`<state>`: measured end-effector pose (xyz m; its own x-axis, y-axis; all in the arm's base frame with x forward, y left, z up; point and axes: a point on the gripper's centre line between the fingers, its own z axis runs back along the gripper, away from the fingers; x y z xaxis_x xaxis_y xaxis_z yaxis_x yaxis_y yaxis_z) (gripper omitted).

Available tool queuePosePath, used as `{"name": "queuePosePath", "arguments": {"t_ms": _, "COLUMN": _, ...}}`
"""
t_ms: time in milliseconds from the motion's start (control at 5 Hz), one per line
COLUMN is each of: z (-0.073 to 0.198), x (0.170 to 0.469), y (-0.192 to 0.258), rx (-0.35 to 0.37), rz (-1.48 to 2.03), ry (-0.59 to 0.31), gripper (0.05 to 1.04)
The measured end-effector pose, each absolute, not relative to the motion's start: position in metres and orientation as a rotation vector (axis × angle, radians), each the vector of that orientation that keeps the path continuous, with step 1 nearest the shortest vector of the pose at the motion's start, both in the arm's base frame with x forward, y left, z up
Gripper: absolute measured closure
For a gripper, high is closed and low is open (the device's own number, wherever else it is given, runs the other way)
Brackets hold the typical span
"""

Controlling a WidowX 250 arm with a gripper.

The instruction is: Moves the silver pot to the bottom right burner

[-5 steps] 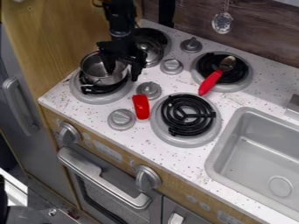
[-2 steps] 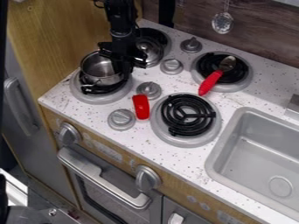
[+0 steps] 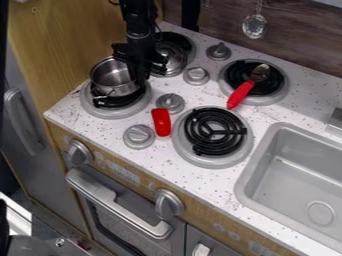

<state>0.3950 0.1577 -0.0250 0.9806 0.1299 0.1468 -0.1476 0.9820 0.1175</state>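
Observation:
The gripper hangs at the upper left, over the right side of the silver pot. Its fingers are together on the pot's right rim, which they partly hide. The pot is upright or nearly so, over the front left burner; whether its base touches the coil cannot be told. At the front right, the bottom right burner has a black coil and nothing on top.
A red object lies between the front burners, near several grey knobs. A red-handled spoon rests across the back right burner. A metal lid is on the back left burner, and the sink is at right.
The gripper's fingers, spread across the pot's right wall before, have come together on its rim. The pot has shifted slightly up and to the left.

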Motion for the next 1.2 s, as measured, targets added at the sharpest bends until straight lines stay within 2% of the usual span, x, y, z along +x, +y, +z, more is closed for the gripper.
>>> {"name": "queuePosePath", "arguments": {"t_ms": 200, "z": 0.002, "x": 0.406, "y": 0.121, "rx": 0.157, "rz": 0.024, "ry": -0.196, "gripper": 1.024}}
{"name": "queuePosePath", "arguments": {"t_ms": 400, "z": 0.021, "x": 0.409, "y": 0.058, "rx": 0.177, "rz": -0.122, "ry": -0.244, "gripper": 1.026}}
{"name": "queuePosePath", "arguments": {"t_ms": 800, "z": 0.016, "x": 0.4, "y": -0.014, "rx": 0.182, "rz": -0.234, "ry": -0.237, "gripper": 1.027}}
{"name": "queuePosePath", "arguments": {"t_ms": 1200, "z": -0.037, "x": 0.383, "y": -0.05, "rx": 0.116, "rz": -0.274, "ry": -0.113, "gripper": 1.027}}
